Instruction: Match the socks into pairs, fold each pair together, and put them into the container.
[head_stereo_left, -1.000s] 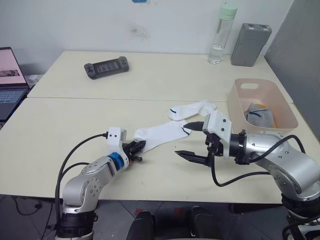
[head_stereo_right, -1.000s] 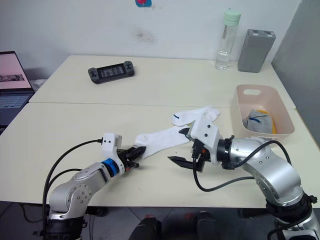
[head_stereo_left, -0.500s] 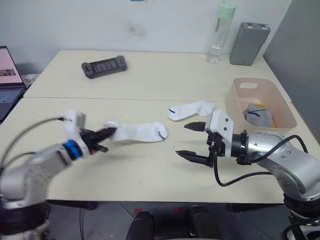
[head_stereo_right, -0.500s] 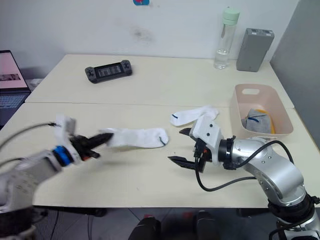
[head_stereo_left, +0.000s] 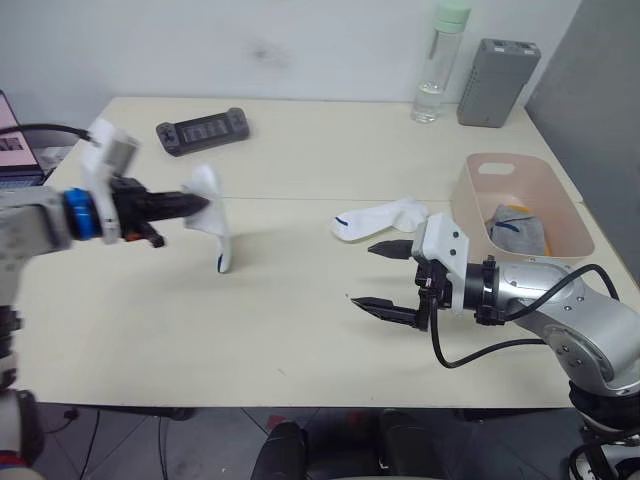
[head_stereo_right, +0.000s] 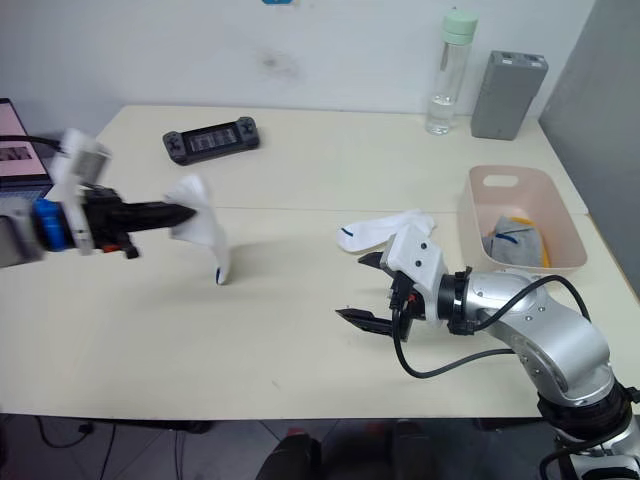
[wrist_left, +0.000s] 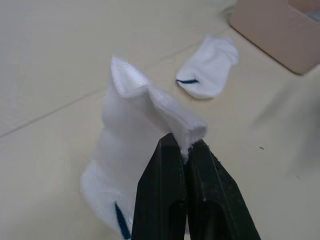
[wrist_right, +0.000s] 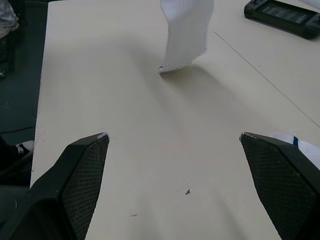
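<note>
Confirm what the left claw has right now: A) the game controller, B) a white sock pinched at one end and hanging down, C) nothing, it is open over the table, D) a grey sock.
B: the left claw is shut on one end of a white sock, which hangs down toward the table, while the second white sock lies flat near the container.

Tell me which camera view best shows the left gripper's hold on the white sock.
The left wrist view: the left gripper pinches the white sock by its bunched edge, fingers shut. The head views show the sock hanging from the gripper, its lower end at the table. The right wrist view shows the sock's lower end.
</note>
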